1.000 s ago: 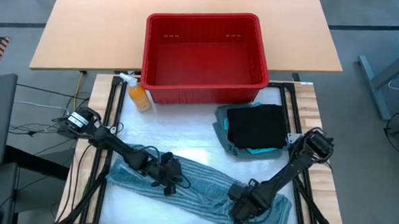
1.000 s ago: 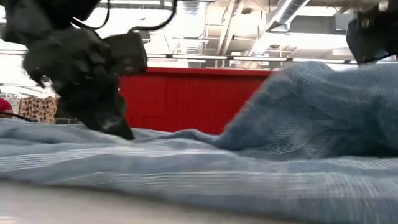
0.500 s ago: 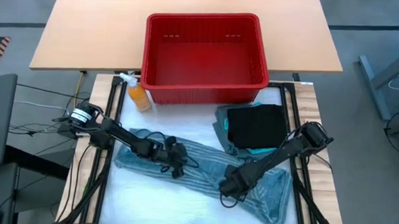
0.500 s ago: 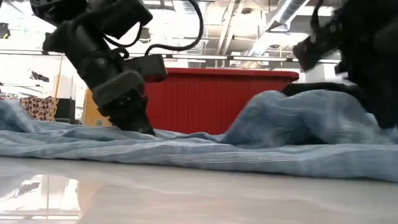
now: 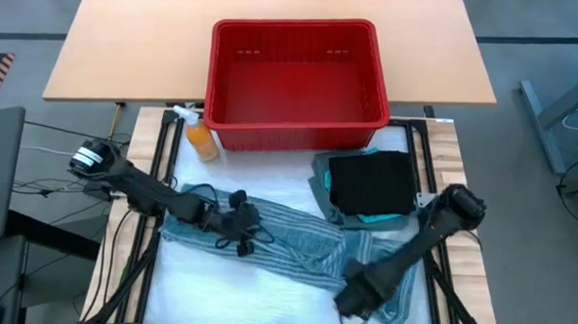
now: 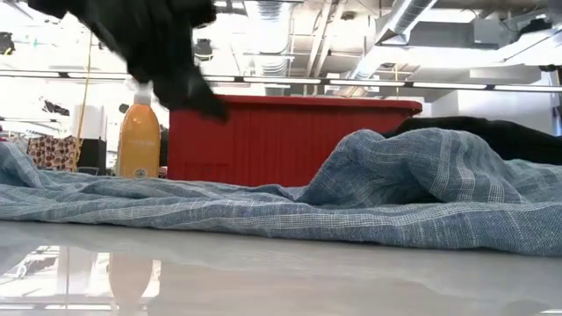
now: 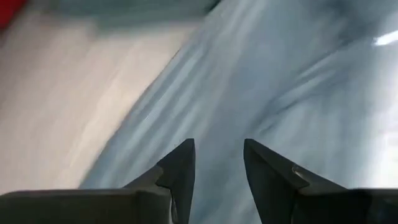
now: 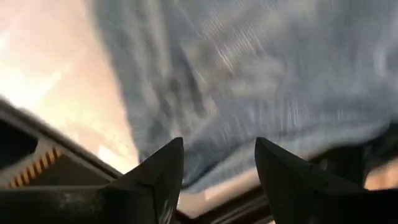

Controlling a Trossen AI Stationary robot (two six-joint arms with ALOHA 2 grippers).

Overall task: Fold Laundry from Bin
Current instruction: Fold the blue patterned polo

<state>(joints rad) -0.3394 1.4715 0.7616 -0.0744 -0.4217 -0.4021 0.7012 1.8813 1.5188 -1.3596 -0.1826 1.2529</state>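
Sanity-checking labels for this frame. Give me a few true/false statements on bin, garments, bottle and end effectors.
1. The red bin holds a garment. False: it shows no laundry inside.
2. The blue-grey garment lies spread on the table in front of the bin. True.
3. The black garment sits on top of a small stack to the bin's right front. True.
4. The orange spray bottle lies inside the bin. False: it stands outside, by the bin's left front corner.
5. The left end effector is clamped on cloth. False: its fingers are apart, over the blue-grey garment.

Both wrist views blur the mottled blue-grey cloth garment (image 7: 280,93). In the low view it hides the base of the red slotted plastic bin (image 6: 290,140); the black folded garment (image 5: 371,182) covers the turquoise one.
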